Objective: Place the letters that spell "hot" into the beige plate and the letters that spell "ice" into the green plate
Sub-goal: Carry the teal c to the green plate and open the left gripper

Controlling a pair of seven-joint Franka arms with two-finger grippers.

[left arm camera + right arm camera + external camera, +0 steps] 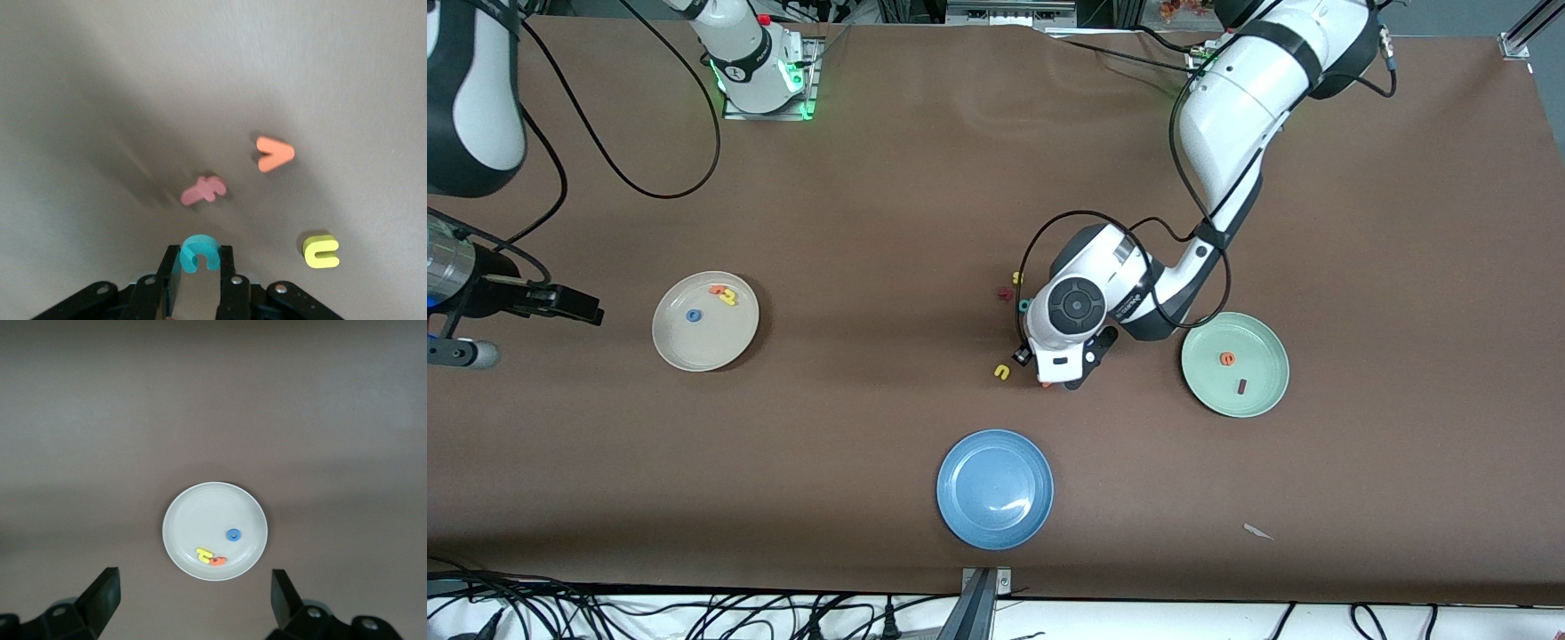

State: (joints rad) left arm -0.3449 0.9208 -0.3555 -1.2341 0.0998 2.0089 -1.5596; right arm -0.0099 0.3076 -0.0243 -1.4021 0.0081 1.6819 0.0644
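My left gripper (200,259) is shut on the teal c (200,251), low over the loose letters in the middle of the table; in the front view the hand (1069,372) hides the c. The green plate (1263,342) holds the orange e (1227,358) and the maroon i (1241,386). The beige plate (694,342) holds the blue o (693,315), the orange t (716,289) and the yellow h (729,297). My right gripper (193,593) hangs open and empty over bare table beside the beige plate (193,513), at the right arm's end, and is moving slowly.
Close to the left gripper lie a red-pink f (203,190), an orange v (274,154) and a yellow u (321,251). A yellow s (1016,277) and a teal letter (1024,305) lie beside the left hand. A blue plate (995,488) sits nearer the front camera.
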